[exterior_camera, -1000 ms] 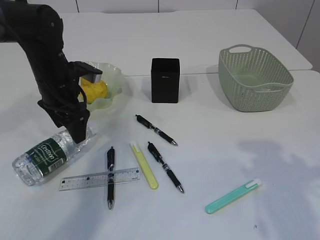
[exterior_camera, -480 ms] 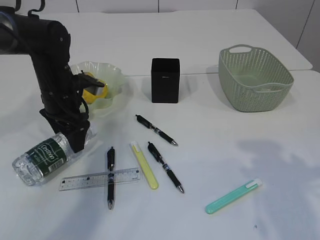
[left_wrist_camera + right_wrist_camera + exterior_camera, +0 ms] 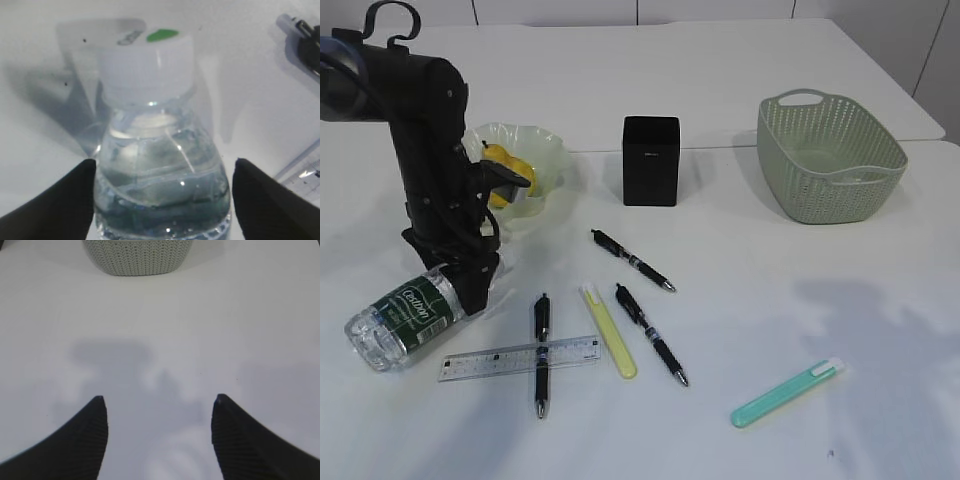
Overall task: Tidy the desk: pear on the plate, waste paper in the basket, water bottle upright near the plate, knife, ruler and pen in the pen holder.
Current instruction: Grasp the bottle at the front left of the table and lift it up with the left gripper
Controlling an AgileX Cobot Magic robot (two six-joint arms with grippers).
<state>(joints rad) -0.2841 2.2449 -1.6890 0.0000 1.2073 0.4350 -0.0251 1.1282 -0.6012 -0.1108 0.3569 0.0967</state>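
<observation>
- Exterior view: the left gripper point(image 3: 470, 290) is down over the neck end of the water bottle point(image 3: 405, 312), which lies on its side on the desk point(image 3: 770, 250); the dark green label shows white lettering too small to read for sure
- The pear point(image 3: 505, 172) sits in the wavy pale green plate point(image 3: 542, 150), partly hidden behind the left arm
- The clear ruler point(image 3: 517, 358) lies flat near the front, a black pen point(image 3: 541, 352) across it; a yellow knife point(image 3: 608, 329) just beside them, two more black pens point(image 3: 649, 333) to the right
- The black pen holder point(image 3: 651, 160) stands upright at the middle, its front label unreadable
- The sage green basket point(image 3: 828, 155) is far right; a mint green knife point(image 3: 786, 392) lies alone near the front right
- Left wrist view: the left gripper point(image 3: 162, 192) stands wide, one finger on each side of the water bottle point(image 3: 160, 185) shoulder; the left finger looks against the plastic, the right one shows a gap, so no grip; the white cap point(image 3: 147, 67) carries a green mark
- Right wrist view: the right gripper point(image 3: 159, 432) stands wide over bare desk point(image 3: 160, 340), holding nothing, the basket point(image 3: 137, 255) at the top edge
</observation>
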